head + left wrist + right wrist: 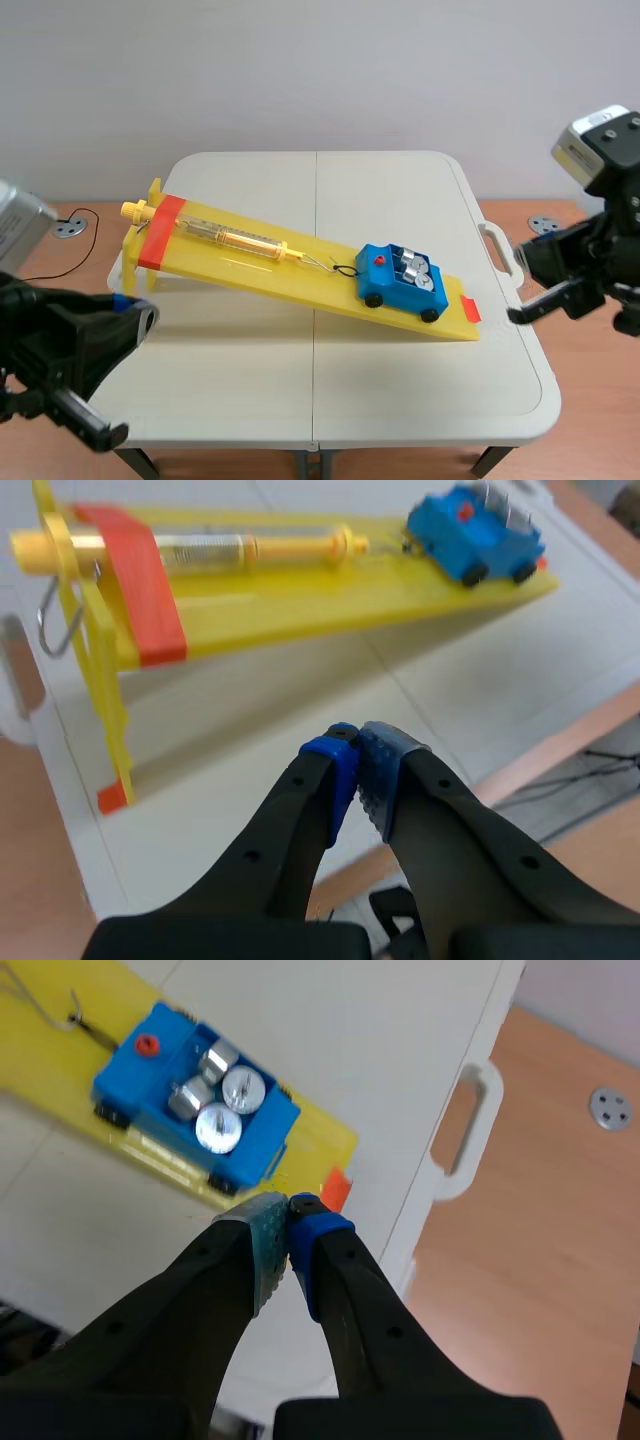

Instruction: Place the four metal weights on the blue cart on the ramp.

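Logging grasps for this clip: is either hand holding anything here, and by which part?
Nothing is held. The left hand and right hand are both shut on empty air; the weights sit in the cart.

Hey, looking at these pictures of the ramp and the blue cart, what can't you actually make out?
Scene view: the metal weights crowd together in the blue cart, too small to count; only the right wrist view shows all four.
Left wrist view: the weights are blurred and mostly behind the cart's wall.
Every view: the markings on the spring scale are too small to read.
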